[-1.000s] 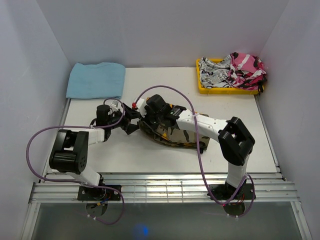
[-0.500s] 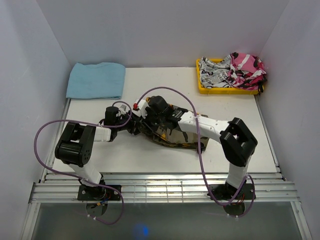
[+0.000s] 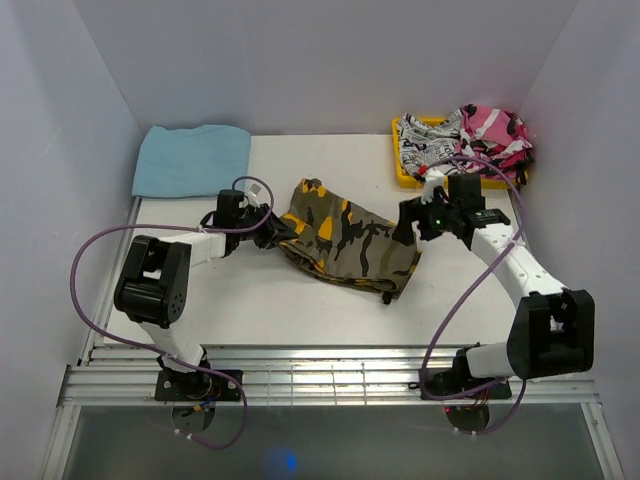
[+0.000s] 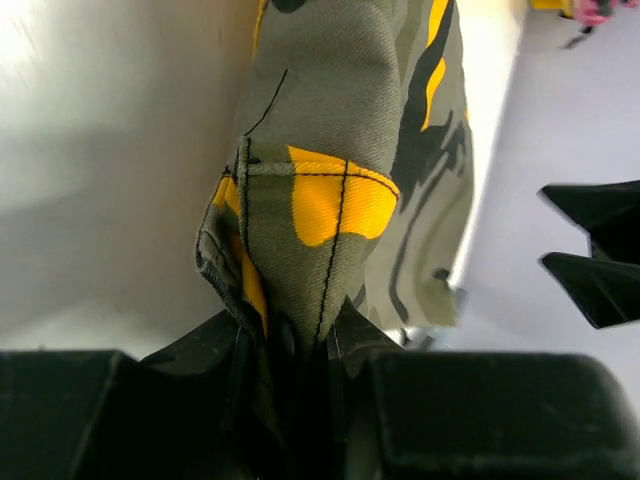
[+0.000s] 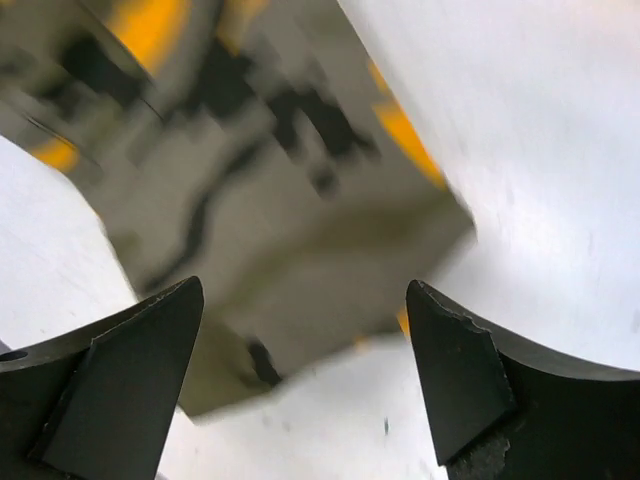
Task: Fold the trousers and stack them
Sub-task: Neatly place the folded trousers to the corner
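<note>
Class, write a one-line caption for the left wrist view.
Left pincer clamped on a seamed corner of the trousers.

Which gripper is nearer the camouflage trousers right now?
Left. The left gripper is clamped on the left end of the trousers; the right gripper hangs open by their right edge, not touching.

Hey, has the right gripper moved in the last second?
Yes. The right gripper has swung rightward off the trousers and now sits nearer the yellow tray.
</note>
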Robot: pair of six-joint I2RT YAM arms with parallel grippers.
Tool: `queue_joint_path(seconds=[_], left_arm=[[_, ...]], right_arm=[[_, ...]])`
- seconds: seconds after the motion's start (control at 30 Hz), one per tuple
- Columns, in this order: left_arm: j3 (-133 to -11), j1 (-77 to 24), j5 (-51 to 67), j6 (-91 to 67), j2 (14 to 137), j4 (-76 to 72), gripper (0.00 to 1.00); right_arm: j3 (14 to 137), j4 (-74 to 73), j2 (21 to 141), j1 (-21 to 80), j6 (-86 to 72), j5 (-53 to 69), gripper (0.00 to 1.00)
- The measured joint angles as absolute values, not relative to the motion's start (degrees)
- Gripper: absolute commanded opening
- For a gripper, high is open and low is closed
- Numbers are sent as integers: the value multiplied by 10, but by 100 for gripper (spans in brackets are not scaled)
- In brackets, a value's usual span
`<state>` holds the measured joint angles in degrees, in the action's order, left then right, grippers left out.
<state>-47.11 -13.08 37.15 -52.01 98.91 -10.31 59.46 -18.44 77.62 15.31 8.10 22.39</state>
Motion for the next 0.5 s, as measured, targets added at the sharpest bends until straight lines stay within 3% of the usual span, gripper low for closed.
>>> queue_joint_path(seconds=[0.17,0.23,0.5], left_arm=[[-545,-133,293,-363,989,-16,0],[-556,-133,269,-315,989,3,0],[-562,-134,225,-215,988,23,0]], right_arm=[[523,-268,823,16,39,255,96],[511,-271,843,4,13,278,90],[462,-156,907,21,-133,370,90]])
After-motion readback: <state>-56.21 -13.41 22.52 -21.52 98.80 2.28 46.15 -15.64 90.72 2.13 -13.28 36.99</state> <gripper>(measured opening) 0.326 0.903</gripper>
